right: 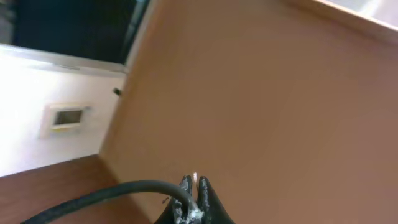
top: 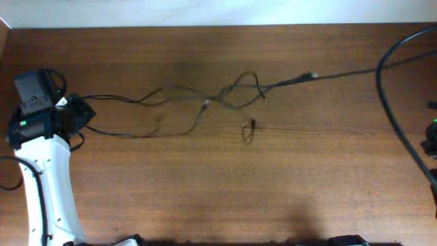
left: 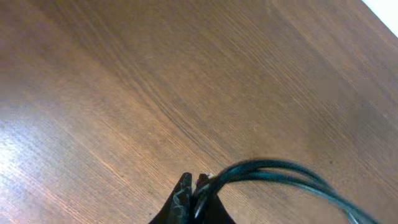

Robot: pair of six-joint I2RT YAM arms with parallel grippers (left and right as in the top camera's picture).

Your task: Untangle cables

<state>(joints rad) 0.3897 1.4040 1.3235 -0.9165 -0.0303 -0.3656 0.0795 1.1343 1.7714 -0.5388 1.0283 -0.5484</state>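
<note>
Brown wood grain runs across the table (top: pixel 205 191), and the thin black cables (top: pixel 225 96) hang in the air over its far half, tangled in loose loops near the middle and strung out towards both sides. At the left edge, the left gripper (left: pixel 193 182) has its fingers pinched together on two of the strands, which arc away to the right in its wrist view. The right gripper (right: pixel 194 183) also has its fingers pressed together on a single black strand that trails off to the left.
</note>
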